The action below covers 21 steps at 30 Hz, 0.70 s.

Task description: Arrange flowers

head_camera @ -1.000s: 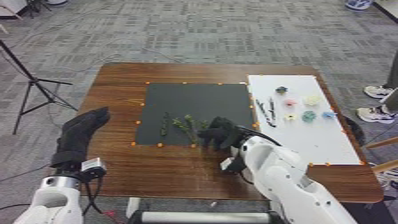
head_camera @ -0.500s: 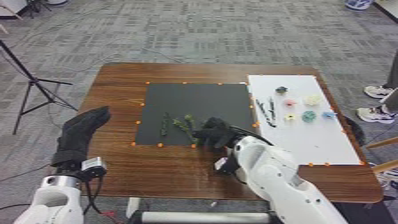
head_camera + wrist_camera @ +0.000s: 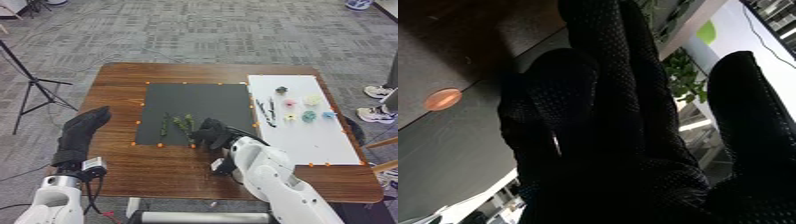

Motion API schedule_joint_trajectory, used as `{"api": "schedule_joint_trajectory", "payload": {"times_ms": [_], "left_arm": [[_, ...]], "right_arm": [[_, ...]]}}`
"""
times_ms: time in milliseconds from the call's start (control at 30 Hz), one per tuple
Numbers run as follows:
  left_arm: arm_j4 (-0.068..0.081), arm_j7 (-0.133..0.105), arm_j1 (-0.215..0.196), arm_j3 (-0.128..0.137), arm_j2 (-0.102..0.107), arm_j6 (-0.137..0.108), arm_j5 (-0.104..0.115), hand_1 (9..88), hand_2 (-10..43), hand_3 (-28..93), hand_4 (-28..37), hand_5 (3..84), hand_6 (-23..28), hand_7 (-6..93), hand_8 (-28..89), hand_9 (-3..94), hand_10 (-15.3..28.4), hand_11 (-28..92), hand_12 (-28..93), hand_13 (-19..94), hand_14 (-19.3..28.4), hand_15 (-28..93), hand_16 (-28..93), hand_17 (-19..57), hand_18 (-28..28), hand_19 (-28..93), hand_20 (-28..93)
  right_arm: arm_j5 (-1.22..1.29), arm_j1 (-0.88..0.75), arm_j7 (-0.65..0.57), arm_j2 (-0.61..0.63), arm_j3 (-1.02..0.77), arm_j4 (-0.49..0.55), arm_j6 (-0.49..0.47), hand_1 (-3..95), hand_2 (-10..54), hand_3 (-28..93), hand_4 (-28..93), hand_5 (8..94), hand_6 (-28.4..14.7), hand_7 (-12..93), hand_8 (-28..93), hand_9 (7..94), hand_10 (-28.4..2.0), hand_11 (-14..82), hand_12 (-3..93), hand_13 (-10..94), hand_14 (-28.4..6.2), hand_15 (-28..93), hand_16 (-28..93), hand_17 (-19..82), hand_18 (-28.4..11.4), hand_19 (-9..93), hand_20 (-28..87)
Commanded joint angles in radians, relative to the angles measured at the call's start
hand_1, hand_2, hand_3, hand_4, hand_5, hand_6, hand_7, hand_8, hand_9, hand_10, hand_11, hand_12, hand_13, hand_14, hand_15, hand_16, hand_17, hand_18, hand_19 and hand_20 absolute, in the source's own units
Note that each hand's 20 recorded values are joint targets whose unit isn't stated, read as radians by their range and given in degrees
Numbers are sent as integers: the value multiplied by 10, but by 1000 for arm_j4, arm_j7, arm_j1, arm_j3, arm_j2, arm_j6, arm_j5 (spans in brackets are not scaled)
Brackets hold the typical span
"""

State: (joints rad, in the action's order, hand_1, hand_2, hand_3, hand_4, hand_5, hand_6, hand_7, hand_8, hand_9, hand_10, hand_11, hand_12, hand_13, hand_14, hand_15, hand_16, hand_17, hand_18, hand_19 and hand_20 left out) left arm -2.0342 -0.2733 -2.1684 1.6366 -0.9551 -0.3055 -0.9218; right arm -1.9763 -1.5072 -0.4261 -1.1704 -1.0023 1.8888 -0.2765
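Our left hand [image 3: 86,122] lies at left, fingers loose. Green stems [image 3: 189,121] lie mid-frame on the black mat [image 3: 197,97]; beside them our right hand [image 3: 211,134] has thumb and fingers apart. We're probably placing greenery; next calls for pinching flowers [image 3: 312,100], right.

Brown wooden table [image 3: 160,175] carrying dark mat [image 3: 195,102] beside white sheet [image 3: 320,140].
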Motion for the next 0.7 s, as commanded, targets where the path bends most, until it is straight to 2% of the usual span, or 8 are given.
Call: {"api": "schedule_joint_trajectory", "payload": {"times_ms": [33, 200, 400, 567, 700], "left_arm": [[-9, -2, -13, 6, -8, 6, -2, 239, -9, 716, -195, 496, 29, 173, -71, 476, 125, 203, 141, 358, 153, 139, 21, 50, 89, 29, 150], [-11, -4, -20, 11, -7, 0, 2, 239, -8, 716, -195, 495, 29, 173, -71, 476, 125, 203, 141, 358, 153, 138, 21, 50, 89, 29, 150], [-10, -4, -15, 9, -6, 1, 0, 239, -9, 717, -195, 496, 29, 172, -71, 476, 125, 204, 141, 358, 154, 138, 21, 50, 89, 29, 150], [-14, 0, -23, 12, -4, -2, 2, 239, -9, 717, -196, 495, 29, 172, -70, 477, 126, 204, 141, 358, 154, 139, 21, 50, 89, 29, 150], [-12, 4, -16, 7, -1, 4, -2, 239, -9, 716, -196, 495, 28, 173, -71, 477, 126, 204, 141, 358, 154, 139, 21, 50, 89, 29, 150]], "right_arm": [[-22, 17, 4, 43, -93, 23, -79, 216, 123, 627, -112, 728, -38, 191, -76, 898, -149, 219, 214, 753, -143, 663, 359, 346, -284, 836, 547], [-44, 35, 21, 91, -196, 80, -80, 214, 117, 628, -112, 724, -37, 196, -72, 895, -151, 225, 220, 744, -146, 661, 360, 340, -284, 830, 547], [-208, 60, 67, 148, -264, 113, -28, 218, 37, 629, -110, 734, -38, 196, -68, 899, -141, 237, 223, 759, -132, 659, 358, 354, -284, 842, 545], [-302, 108, 34, 190, -207, 6, 117, 225, -67, 637, -106, 749, -35, 217, -55, 900, -129, 260, 232, 764, -119, 670, 368, 365, -282, 852, 542], [-394, 167, 17, 180, -157, -100, 142, 246, -94, 625, -104, 770, -31, 224, -58, 919, -122, 274, 235, 796, -96, 673, 377, 407, -278, 887, 522]]}}
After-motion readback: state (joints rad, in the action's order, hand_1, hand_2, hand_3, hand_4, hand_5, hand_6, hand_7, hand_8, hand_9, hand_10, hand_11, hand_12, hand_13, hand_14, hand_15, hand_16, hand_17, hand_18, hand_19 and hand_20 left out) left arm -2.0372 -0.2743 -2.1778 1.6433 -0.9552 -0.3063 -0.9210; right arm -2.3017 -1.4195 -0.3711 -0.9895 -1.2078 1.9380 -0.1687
